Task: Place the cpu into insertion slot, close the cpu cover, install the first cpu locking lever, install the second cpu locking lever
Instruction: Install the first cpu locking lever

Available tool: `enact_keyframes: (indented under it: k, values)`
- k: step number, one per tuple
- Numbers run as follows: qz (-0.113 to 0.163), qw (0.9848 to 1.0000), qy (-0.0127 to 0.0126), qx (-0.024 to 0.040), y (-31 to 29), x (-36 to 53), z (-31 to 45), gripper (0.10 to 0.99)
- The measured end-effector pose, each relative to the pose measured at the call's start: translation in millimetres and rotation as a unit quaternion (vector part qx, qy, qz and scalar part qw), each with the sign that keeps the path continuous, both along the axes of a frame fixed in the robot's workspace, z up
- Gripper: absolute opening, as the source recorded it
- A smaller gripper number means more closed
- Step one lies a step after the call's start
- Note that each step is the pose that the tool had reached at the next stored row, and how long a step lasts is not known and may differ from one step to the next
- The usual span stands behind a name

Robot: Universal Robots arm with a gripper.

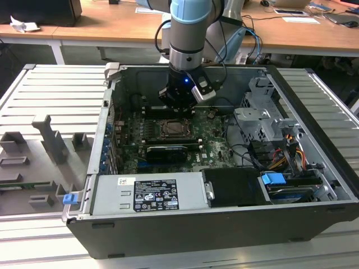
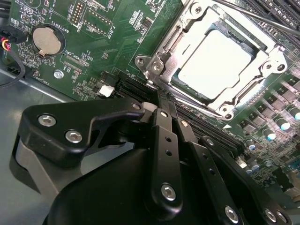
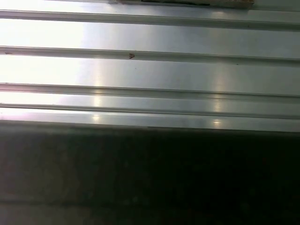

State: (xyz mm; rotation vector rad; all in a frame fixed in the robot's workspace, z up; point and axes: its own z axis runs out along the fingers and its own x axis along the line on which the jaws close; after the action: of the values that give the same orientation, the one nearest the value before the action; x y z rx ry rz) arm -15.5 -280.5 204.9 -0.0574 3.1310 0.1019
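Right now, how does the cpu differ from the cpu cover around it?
The cpu is a solid, pale, plain square; the cpu cover is a shiny metal frame with a cut-out centre. The cpu lies lower, in the insertion slot; the cpu cover lies over its edges, closed down. The cpu has a smooth top; the cpu cover carries screws at its corners. Both are square and lie flat on the green board.

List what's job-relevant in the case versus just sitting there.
Job:
- cpu, seated in insertion slot
- cpu cover, down over it
- end effector, beside the socket

Bystanders:
- coin battery
- power supply
- drive cage
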Motion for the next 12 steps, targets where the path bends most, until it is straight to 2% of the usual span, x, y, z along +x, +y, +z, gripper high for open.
enact_keyframes:
  k: [12]
  values:
    - [0.000,1.0000,0.0000,-0.0003,-0.6,0.0,-0.2,0.106]
